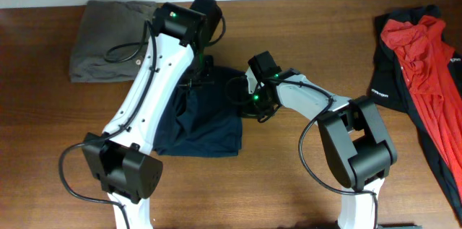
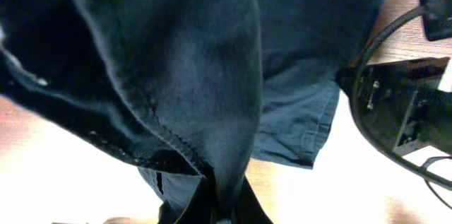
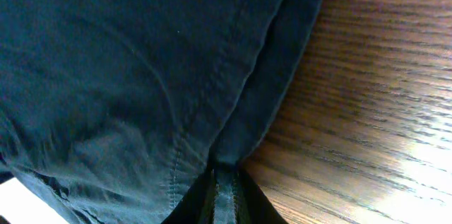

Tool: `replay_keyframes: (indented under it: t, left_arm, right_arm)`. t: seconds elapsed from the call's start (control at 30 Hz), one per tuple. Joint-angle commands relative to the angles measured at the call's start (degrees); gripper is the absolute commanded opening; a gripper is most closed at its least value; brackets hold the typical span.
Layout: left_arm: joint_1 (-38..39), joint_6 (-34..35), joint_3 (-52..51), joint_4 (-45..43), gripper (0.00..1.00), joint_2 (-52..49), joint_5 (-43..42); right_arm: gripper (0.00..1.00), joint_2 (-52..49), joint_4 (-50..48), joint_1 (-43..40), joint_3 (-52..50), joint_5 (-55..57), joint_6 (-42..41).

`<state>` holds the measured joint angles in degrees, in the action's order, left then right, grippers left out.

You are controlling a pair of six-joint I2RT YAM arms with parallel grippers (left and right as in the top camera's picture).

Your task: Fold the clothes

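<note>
A dark navy garment [image 1: 202, 124] lies partly folded at the table's middle. My left gripper [image 1: 201, 70] is shut on its upper edge and holds a fold of it lifted; in the left wrist view the cloth [image 2: 205, 75] hangs from the jaws [image 2: 224, 213]. My right gripper [image 1: 254, 99] is shut on the garment's right edge, low at the table; in the right wrist view the hem [image 3: 233, 125] runs into the jaws [image 3: 224, 199].
A folded grey-brown garment [image 1: 108, 41] lies at the back left. A red and black garment [image 1: 419, 63] lies spread at the right edge. Bare wood [image 1: 289, 178] lies in front. The right arm's body [image 2: 402, 104] is close beside the left gripper.
</note>
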<state>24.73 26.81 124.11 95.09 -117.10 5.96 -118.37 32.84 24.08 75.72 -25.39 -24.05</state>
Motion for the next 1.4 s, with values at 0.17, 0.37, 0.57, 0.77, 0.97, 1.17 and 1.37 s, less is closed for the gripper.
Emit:
replay_keyframes:
  t: [0.17, 0.37, 0.57, 0.77, 0.97, 1.17, 1.37]
  left_arm:
    - [2.1, 1.0, 1.6, -1.7, 0.01, 2.5, -3.3]
    - [2.5, 1.0, 1.6, -2.2, 0.01, 2.5, -3.7]
    - [2.6, 1.1, 1.6, -4.7, 0.01, 2.5, -8.4]
    - [3.0, 3.6, 1.6, -5.4, 0.01, 2.5, -8.1]
    - [0.6, 7.1, 1.6, -5.7, 0.01, 2.5, -4.0]
    - [-6.1, 7.1, 1.6, -4.2, 0.01, 2.5, -3.1]
    - [-12.5, 7.0, 1.6, -0.2, 0.01, 3.3, 2.5]
  right_arm:
    - [0.16, -1.3, 2.7, -4.9, 0.8, 0.4, 0.3]
    - [0.2, -1.3, 12.8, -9.7, 7.5, -2.4, 8.9]
    - [0.2, -1.3, 16.3, -11.1, 10.4, -3.3, 10.8]
    - [0.09, -1.4, 16.1, -10.6, 9.3, -1.2, 9.3]
    - [0.07, -1.9, 16.3, -10.6, 8.9, 0.8, 8.6]
    - [0.07, -2.0, 16.3, -10.6, 8.9, 0.8, 8.7]
    - [0.07, -2.0, 16.2, -10.6, 8.9, 0.8, 8.8]
